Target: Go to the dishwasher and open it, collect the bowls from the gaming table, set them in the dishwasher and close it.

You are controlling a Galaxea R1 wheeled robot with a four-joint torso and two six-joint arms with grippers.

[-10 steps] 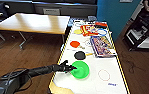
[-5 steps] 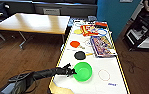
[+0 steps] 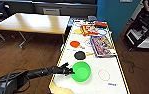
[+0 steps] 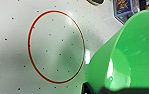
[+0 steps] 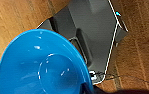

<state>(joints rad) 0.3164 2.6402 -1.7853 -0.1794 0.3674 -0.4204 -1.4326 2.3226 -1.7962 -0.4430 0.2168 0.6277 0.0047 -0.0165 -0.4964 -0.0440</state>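
The lime green bowl (image 3: 82, 72) stands on the gaming table (image 3: 100, 86), a white top with a yellow rim, near its front end. My left gripper (image 3: 70, 71) reaches in from the left and sits right at the bowl's left rim. In the left wrist view the green bowl (image 4: 130, 57) looms close beside a red ring printed on the white top (image 4: 15, 62). The blue bowl (image 5: 35, 67) hangs over the wooden floor with my right gripper (image 5: 87, 89) shut on its rim.
A red disc (image 3: 75, 44), a black disc (image 3: 79, 55) and a colourful box (image 3: 102, 45) lie farther up the table. A wooden-topped table (image 3: 32, 23) stands to the left, a dark rack (image 3: 142, 32) to the right. My grey base (image 5: 95, 37) is below the blue bowl.
My left gripper has stayed at the green bowl's rim. The bowl has shifted slightly.
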